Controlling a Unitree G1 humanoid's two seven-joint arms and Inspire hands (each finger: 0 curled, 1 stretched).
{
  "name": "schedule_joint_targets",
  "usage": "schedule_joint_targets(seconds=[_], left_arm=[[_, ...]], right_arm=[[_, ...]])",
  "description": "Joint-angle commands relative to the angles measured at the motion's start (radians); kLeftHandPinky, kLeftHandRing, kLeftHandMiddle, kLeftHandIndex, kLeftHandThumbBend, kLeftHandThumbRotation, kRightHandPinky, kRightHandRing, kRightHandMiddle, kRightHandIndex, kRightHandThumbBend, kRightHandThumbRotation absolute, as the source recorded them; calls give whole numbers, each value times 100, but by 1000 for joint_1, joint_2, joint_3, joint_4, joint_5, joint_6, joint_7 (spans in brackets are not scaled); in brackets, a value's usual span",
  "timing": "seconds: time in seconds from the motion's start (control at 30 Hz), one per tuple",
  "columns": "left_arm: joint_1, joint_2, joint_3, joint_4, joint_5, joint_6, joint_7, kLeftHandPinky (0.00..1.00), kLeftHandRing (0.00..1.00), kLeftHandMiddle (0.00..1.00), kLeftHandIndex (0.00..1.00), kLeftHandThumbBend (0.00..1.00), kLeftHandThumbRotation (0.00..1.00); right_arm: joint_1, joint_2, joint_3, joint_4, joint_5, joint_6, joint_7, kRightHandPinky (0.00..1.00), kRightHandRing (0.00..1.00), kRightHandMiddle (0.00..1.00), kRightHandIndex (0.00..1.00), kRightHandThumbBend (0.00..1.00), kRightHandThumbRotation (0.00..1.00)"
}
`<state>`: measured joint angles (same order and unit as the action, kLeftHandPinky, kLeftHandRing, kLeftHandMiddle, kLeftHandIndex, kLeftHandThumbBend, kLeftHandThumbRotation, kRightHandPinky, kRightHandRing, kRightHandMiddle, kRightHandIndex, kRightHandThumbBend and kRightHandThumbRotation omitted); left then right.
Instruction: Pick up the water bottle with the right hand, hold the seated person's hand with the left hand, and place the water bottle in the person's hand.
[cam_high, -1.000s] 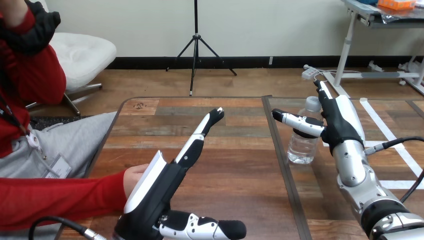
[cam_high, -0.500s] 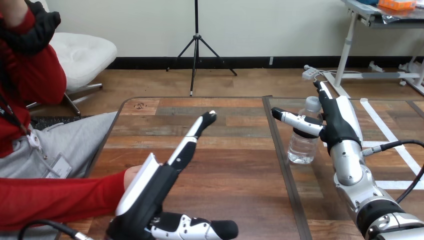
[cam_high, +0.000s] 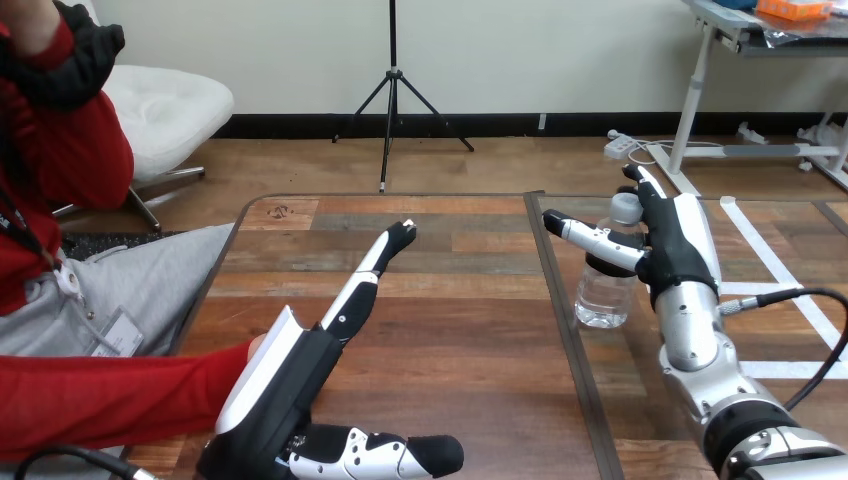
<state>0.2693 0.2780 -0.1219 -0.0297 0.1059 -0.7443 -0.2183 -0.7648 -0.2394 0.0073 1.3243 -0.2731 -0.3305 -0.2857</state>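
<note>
The right robot hand (cam_high: 676, 252) is spread wide at the bottle (cam_high: 603, 292), ready to grab it; the left robot hand (cam_high: 285, 385), spread too, is beside the person's hand (cam_high: 260, 350).

The worktop (cam_high: 470, 300) is wood, laid in planks of mixed brown and grey tones, with a dark rim (cam_high: 390, 196) and rounded far corners. A dark seam (cam_high: 560, 310) runs from the far edge toward the near edge and splits it into a wide left part and a right part. A clear water bottle (cam_high: 603, 295) with a white cap stands upright on the right part, just beside the seam. At the near left, the person's hand (cam_high: 259, 350) reaches in over the edge on a red sleeve (cam_high: 120, 400).
</note>
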Motion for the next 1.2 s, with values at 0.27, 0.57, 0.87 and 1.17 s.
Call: schedule_joint_targets(seconds=[0.27,0.57,0.87,1.17], left_arm=[[6,21,36,-92,-28,20,-10,99,100,100,100,100,57],[20,26,49,-91,-41,6,-13,97,100,100,100,100,56],[25,29,56,-92,-40,2,-12,95,100,100,100,100,57],[31,33,59,-98,-61,5,-24,97,100,100,100,100,58]], right_arm=[[35,47,-34,31,23,13,0,72,84,88,92,100,37],[40,62,-62,29,54,1,4,64,76,88,91,100,37],[44,75,-91,28,77,-5,19,79,85,89,91,100,33],[50,82,-85,28,69,-8,6,84,88,88,90,100,28]])
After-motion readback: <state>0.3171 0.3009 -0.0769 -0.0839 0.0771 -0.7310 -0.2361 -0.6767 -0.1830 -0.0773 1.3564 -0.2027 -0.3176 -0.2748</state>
